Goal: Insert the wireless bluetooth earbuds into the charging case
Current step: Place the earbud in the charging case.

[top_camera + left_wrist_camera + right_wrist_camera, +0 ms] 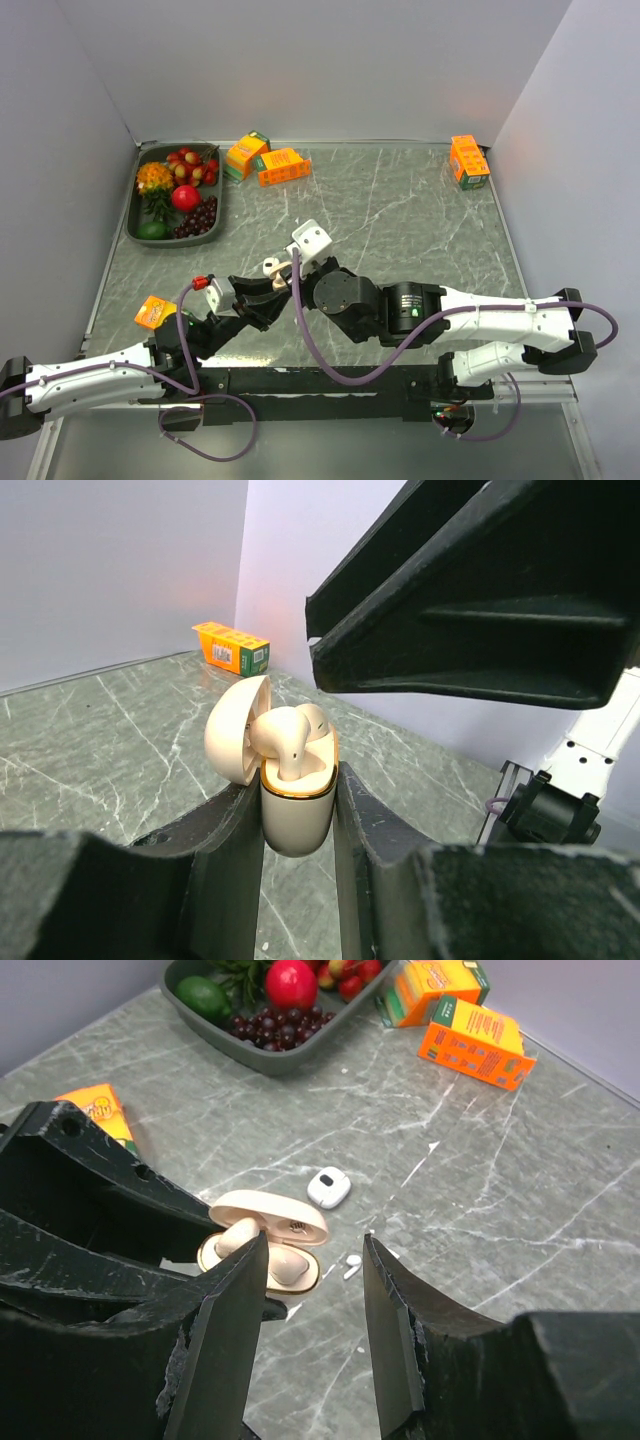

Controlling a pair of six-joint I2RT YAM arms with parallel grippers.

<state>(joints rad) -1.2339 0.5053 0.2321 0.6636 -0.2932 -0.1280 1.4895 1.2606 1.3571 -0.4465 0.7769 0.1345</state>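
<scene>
My left gripper [298,830] is shut on an open cream charging case [297,815] and holds it upright above the table, lid [236,730] tipped back. Two cream earbuds [285,735] sit in its wells. In the right wrist view the case [290,1268] is just left of my right gripper [315,1245], which is open and empty above it. A tiny white earbud [352,1263] lies on the table between the right fingers, past the case. A small white case [328,1187] lies beyond it. From above, both grippers [268,284] [293,266] meet at the case [272,266].
A dark tray [133,218] of fruit stands at the back left. Two orange boxes [283,166] lie beside it, another [468,160] at the back right, and a small orange carton [155,312] near the left arm. Walls close in the table.
</scene>
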